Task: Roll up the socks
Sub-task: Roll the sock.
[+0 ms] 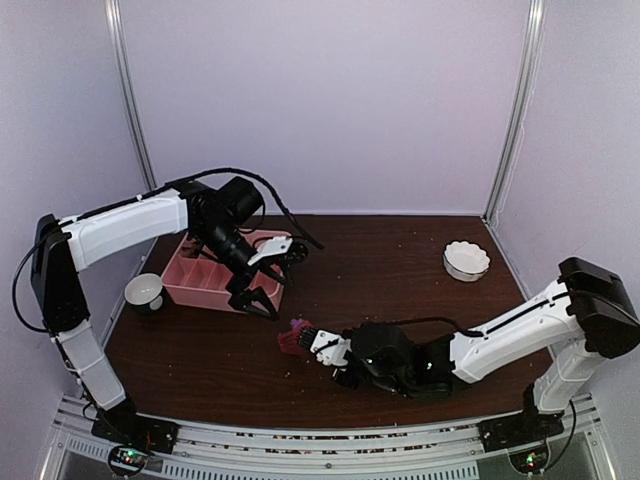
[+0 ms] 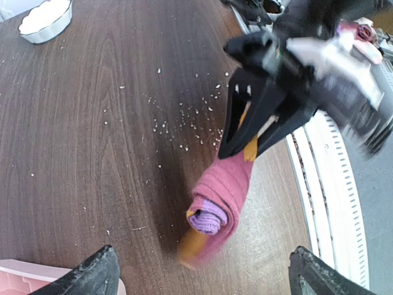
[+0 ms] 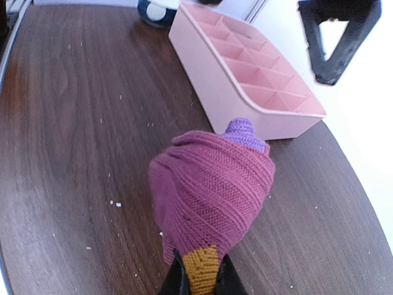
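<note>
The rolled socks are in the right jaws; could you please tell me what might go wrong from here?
1. The right jaws pinch only the orange end of the socks, so the roll might slip out or unwind.
2. The pink tray stands close ahead; the bundle could catch its near wall.
3. The left jaws hang wide open by that tray, so the arms might collide.

socks (image 1: 293,338) rolled into one bundle; dark-red ribbed outer layer, purple core showing at one end, orange patch at the other; lower centre of top view
</note>
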`<action>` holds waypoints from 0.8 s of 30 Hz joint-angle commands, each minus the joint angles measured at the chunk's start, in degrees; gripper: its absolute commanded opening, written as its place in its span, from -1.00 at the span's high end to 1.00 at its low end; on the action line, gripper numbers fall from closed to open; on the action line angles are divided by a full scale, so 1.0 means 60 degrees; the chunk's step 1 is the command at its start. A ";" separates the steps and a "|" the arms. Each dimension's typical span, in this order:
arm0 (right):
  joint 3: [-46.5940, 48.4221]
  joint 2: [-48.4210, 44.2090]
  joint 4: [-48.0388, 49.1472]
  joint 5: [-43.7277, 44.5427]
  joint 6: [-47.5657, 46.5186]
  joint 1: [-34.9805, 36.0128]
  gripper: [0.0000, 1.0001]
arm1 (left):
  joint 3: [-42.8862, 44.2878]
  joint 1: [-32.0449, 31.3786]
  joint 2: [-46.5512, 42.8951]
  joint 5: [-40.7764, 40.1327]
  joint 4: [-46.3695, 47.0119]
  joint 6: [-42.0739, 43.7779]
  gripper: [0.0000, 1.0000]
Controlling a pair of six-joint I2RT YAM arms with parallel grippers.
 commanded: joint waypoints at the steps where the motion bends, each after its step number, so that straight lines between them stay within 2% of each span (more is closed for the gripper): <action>1: 0.0080 -0.1035 0.0459 -0.0623 0.0755 -0.0105 1.00 | 0.0732 -0.0083 0.0201 0.0118 -0.0783 0.0495 -0.96; 6: 0.0570 -0.1913 -0.0109 -0.1635 0.0976 -0.0220 1.00 | 0.2610 -0.0130 0.0362 0.0397 -0.2084 0.0383 -0.96; 10: 0.0851 -0.2474 -0.0279 -0.2370 0.1145 -0.0303 1.00 | 0.4198 -0.0172 0.0043 -0.0056 -0.2833 -0.0295 -0.96; 14: 0.1059 -0.2806 -0.0182 -0.2898 0.1249 -0.0330 1.00 | 0.5627 -0.0164 -0.0563 -0.1884 -0.3226 -0.1187 -0.96; 15: 0.1099 -0.2858 -0.0149 -0.3041 0.1278 -0.0338 1.00 | 0.5566 -0.0158 -0.0804 -0.2652 -0.2971 -0.1496 -0.96; 17: 0.1177 -0.2912 -0.0103 -0.3398 0.1331 -0.0401 1.00 | 0.4287 -0.0066 -0.1510 -0.4196 -0.2055 -0.2455 -0.96; 20: 0.1447 -0.2840 -0.0411 -0.4222 0.1488 -0.0547 1.00 | 0.3424 0.0076 -0.2171 -0.3736 -0.2096 -0.1756 -0.96; 24: 0.1541 -0.2711 -0.0266 -0.5678 0.2654 -0.1224 1.00 | 0.3676 0.0068 -0.2375 -0.1246 -0.2777 -0.1048 -0.96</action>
